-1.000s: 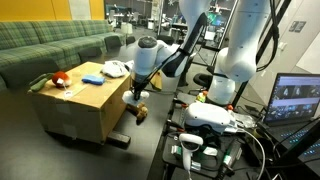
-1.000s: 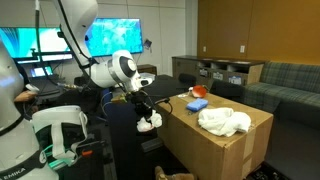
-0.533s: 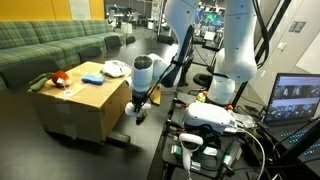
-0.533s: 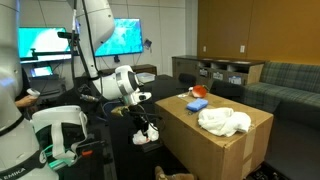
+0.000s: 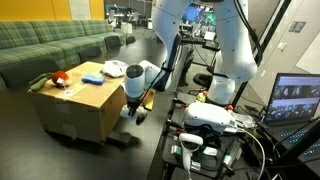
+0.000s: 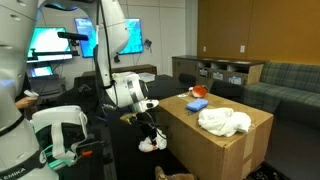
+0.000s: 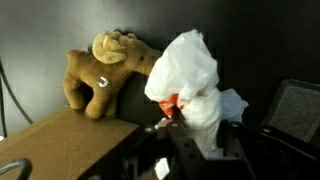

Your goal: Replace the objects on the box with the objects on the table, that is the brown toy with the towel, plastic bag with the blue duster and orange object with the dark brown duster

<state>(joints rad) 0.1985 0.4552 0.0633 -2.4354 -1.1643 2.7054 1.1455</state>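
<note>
Lowering from the box (image 6: 215, 150), I've brought the plastic bag (image 7: 185, 68) down to the desk (image 7: 40, 30) — brown toy (image 7: 100, 72) at its ten o'clock. The tool (image 7: 192, 118) seems to be loosening; released or still grasping, I cannot tell. The orange object (image 5: 60, 77) swap remains.

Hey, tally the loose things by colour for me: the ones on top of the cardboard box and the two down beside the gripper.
White: 2 (towel, plastic bag)
Blue: 1 (blue duster)
Orange: 1 (orange object)
Brown: 1 (brown toy)
Green: 1 (green object)
Total: 6
</note>
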